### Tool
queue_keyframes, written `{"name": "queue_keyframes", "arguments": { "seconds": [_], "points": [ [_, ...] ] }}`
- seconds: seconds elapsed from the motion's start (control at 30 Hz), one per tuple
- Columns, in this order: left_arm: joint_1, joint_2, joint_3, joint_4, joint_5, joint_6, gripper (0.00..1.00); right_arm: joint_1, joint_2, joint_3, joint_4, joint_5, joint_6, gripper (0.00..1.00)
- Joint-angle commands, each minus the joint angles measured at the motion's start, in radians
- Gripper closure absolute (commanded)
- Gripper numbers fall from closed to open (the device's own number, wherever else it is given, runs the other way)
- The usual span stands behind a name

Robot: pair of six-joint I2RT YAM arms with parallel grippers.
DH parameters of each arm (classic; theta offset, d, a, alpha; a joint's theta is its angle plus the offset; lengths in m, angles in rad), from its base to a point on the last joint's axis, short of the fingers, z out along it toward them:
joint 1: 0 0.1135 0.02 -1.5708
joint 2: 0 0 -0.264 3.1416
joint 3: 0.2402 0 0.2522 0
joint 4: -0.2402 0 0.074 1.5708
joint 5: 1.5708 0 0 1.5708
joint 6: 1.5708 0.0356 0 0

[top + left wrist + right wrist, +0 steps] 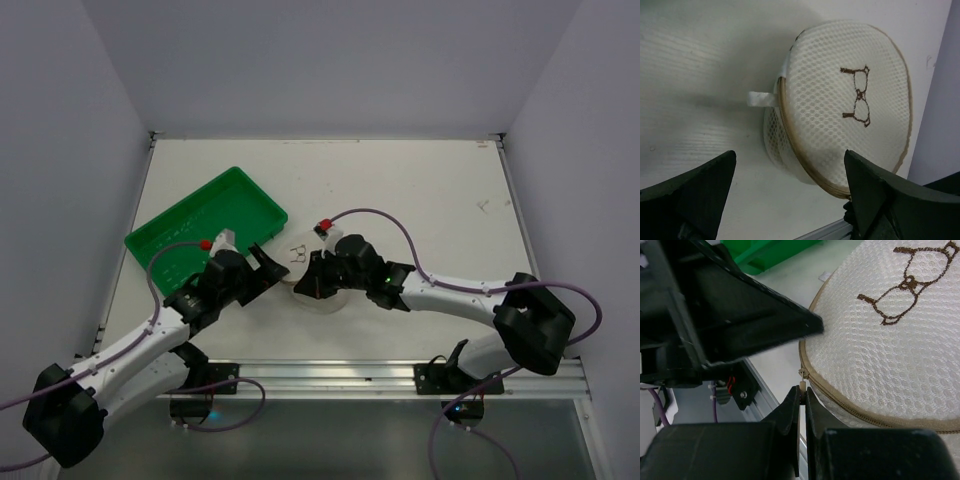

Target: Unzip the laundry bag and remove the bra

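Overhead, the laundry bag lies on the table between both arms, just beside the green tray. The left end effector sits at its left edge, the right end effector at its near edge. From the left wrist, the fingers stand wide apart and empty, facing the bag's rim and a white loop. From the right wrist, the jaws are pinched nearly closed, apparently on the zip pull. Unzipping looks barely begun. The next move calls for dragging the pull along the rim while the left arm steadies the bag.
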Motion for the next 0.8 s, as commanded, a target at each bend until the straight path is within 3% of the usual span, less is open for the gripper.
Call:
{"name": "queue_keyframes", "arguments": {
  "seconds": [0.0,0.1,0.17,0.2,0.23,0.3,0.33,0.43,0.6,0.77],
  "points": [
    [-0.047,0.04,-0.021,0.161,0.019,-0.118,0.09,0.011,0.004,0.042,0.065,-0.012,0.008,1.0],
    [-0.08,0.118,0.002,0.194,0.003,-0.131,0.14,0.015,0.002,0.042,0.068,-0.017,0.005,1.0],
    [-0.083,0.139,0.008,0.197,-0.002,-0.134,0.23,0.015,-0.006,0.039,0.059,-0.012,0.002,1.0],
    [-0.083,0.149,0.006,0.202,-0.01,-0.137,0.3,0.015,-0.01,0.037,0.057,-0.009,-0.004,1.0],
    [-0.083,0.15,0.005,0.202,-0.014,-0.14,0.48,0.015,-0.016,0.033,0.051,-0.007,-0.006,1.0],
    [-0.083,0.147,0.002,0.2,-0.028,-0.145,0.68,0.017,-0.038,0.007,0.051,0.005,-0.022,1.0],
    [-0.083,0.147,0.003,0.194,-0.031,-0.14,0.83,0.015,-0.045,-0.006,0.042,0.008,-0.024,1.0],
    [-0.081,0.133,0.009,0.159,-0.042,-0.123,0.98,0.005,-0.091,-0.044,-0.034,0.048,-0.049,1.0],
    [-0.058,0.075,-0.003,0.108,-0.041,-0.062,1.0,-0.035,-0.243,-0.114,-0.22,0.143,-0.128,1.0],
    [-0.017,0.061,0.022,0.062,0.025,0.061,1.0,-0.238,-0.502,-0.217,-0.372,0.178,-0.19,1.0]
  ]
}}
